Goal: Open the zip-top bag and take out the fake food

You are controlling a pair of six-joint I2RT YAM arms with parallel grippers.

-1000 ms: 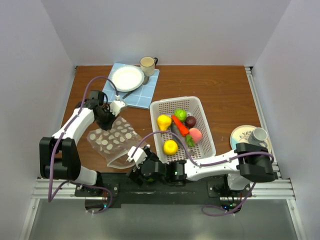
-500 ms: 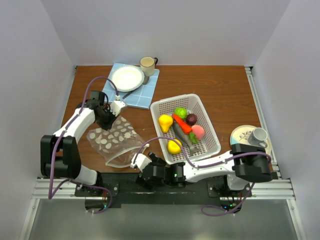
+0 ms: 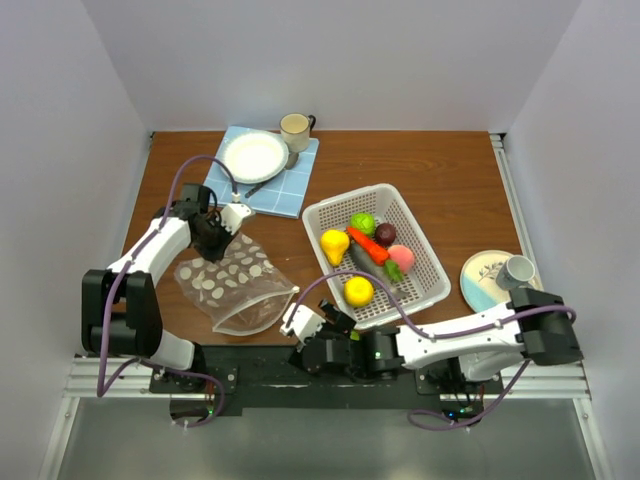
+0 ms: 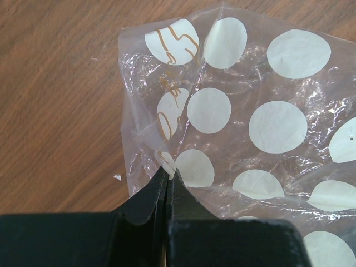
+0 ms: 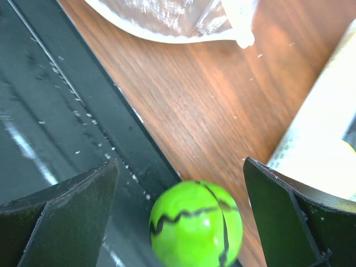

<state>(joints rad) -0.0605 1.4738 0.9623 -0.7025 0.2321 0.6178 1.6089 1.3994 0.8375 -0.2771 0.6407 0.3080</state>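
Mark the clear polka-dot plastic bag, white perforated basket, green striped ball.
clear polka-dot plastic bag (image 3: pixel 235 290), top view, middle.
white perforated basket (image 3: pixel 350 197), top view, far rim.
green striped ball (image 5: pixel 196 222), right wrist view, centre.

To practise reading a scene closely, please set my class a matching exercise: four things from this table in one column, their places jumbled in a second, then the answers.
Things:
1 zip-top bag
2 yellow pear
3 white plate
4 grey mug

Places:
A on the blue cloth
B in the white basket
C pinched by the left tool
D on the patterned plate

Pairs: 1-C, 2-B, 3-A, 4-D.
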